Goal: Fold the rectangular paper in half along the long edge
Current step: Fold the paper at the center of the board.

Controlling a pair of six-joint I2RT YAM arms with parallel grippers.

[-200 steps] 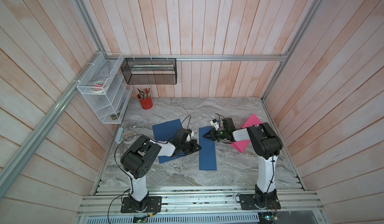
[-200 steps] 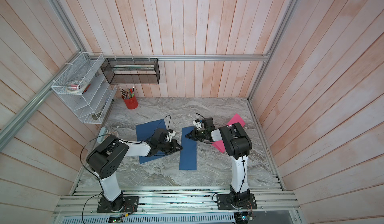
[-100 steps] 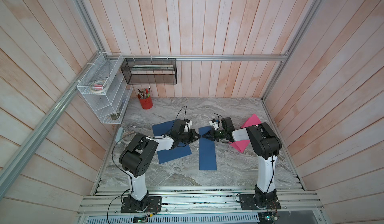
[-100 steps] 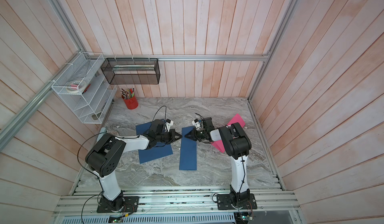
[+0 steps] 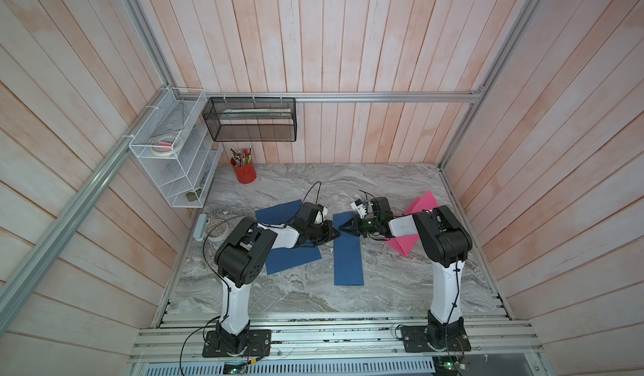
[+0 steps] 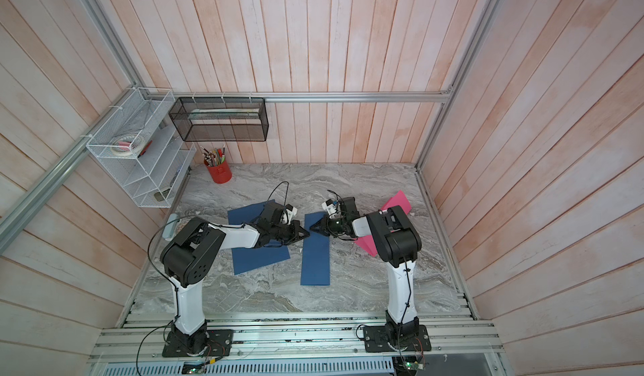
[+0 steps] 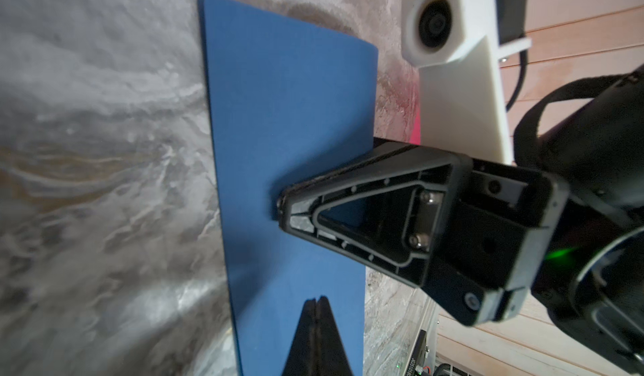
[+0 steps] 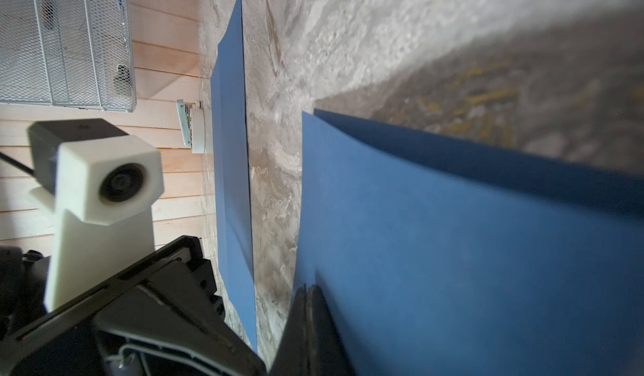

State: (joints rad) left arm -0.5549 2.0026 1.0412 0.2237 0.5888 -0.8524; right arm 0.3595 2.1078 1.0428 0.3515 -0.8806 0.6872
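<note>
Creasing looks to be the step in hand. Furthest left of the papers, a flat blue sheet lies untouched. Next, the left gripper, jaws closed on nothing, sets its tip at the left edge of the folded blue paper, a narrow, already doubled strip in the middle of the marble tabletop. From the other side the right gripper, likewise closed and empty, presses the strip's far part, the two tips nearly meeting. In the right wrist view the upper layer bows off the lower, so the next move probably calls for firm sliding along the fold. A pink sheet sits far right.
</note>
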